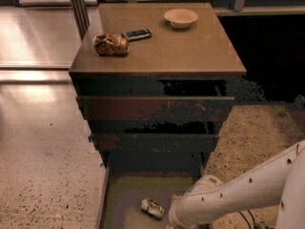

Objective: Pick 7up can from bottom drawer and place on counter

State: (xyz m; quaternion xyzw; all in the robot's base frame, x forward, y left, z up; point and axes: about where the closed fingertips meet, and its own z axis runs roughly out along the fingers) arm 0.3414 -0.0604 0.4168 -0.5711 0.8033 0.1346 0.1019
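Note:
The 7up can [152, 208] lies on its side on the greyish-green floor of the bottom drawer [121, 194], which is pulled out at the foot of the brown cabinet. My white arm reaches in from the right. Its gripper [174, 220] sits at the bottom edge of the camera view, just right of the can and over the drawer. I see no contact between the two. The counter [181, 46] is the cabinet's flat brown top, well above the drawer.
On the counter sit a shiny brown snack bag [111, 44], a flat black phone-like bar [137, 34] and a pale bowl [180, 17]. Two shorter drawers [155, 109] stand partly open above the bottom one. Speckled floor lies on both sides.

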